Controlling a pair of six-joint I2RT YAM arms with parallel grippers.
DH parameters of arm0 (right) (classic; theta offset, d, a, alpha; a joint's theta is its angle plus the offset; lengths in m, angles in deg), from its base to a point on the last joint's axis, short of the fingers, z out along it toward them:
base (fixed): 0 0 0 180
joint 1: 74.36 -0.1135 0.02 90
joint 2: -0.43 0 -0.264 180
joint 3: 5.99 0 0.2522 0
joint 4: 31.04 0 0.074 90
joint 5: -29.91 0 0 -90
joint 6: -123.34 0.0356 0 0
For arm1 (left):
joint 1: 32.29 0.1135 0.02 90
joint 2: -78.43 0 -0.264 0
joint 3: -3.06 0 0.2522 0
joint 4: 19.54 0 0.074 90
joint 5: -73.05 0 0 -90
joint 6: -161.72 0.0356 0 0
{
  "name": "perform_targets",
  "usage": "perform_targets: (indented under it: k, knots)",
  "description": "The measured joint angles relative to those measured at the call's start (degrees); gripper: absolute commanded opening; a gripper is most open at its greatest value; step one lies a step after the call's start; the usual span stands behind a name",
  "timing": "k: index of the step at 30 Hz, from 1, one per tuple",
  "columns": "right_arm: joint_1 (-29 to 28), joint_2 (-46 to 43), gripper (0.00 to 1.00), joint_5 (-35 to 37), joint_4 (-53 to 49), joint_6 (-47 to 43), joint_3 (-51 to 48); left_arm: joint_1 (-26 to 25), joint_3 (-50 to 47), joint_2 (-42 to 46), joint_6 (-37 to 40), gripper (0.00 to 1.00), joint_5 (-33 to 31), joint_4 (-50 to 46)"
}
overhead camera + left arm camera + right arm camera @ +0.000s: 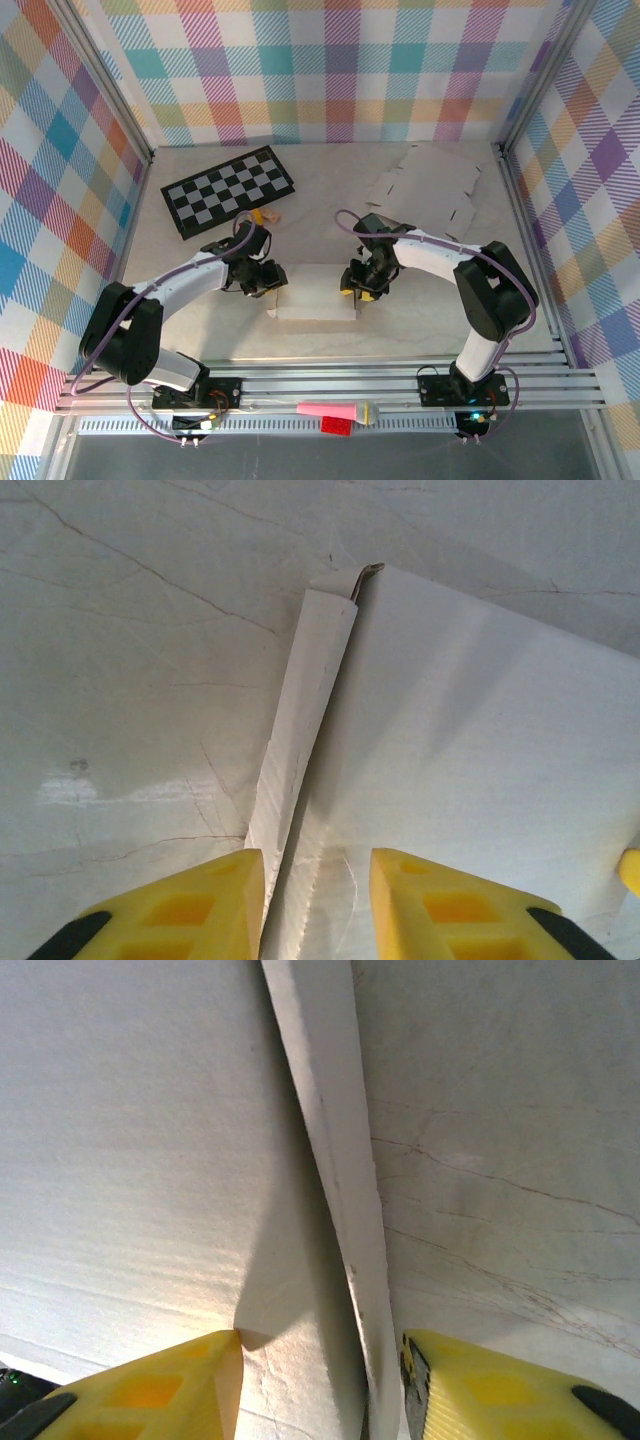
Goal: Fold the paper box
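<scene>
The white paper box (318, 292) lies in the middle of the table, partly folded. My left gripper (270, 280) is at its left end and my right gripper (357, 285) at its right end. In the left wrist view the box's narrow side wall (305, 730) runs up between the yellow fingers (200, 905) of the left gripper (315, 900), which stands open astride it, over the wide panel (480, 730). In the right wrist view the right gripper (320, 1380) is open astride the other side wall (340, 1160), one finger (480, 1400) close against it.
A black-and-white checkerboard (228, 190) lies at the back left, with a small tan object (265, 216) by its near edge. A flat cut cardboard blank (425, 185) lies at the back right. Pink and red pieces (335, 410) sit on the front rail.
</scene>
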Motion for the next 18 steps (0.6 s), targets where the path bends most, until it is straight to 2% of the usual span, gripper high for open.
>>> perform_targets:
  k: [9, 18]
  knots:
    - [0.0, 1.1, 0.37, -1.2, 1.0, -1.0, -0.3, 0.0, -1.1, -0.7, 0.0, 0.25, 1.0, 2.2]
    - [0.0, 3.3, 0.33, -1.9, -1.0, -2.8, 2.5, 0.0, -1.1, -1.6, -0.3, 0.25, 0.8, 3.8]
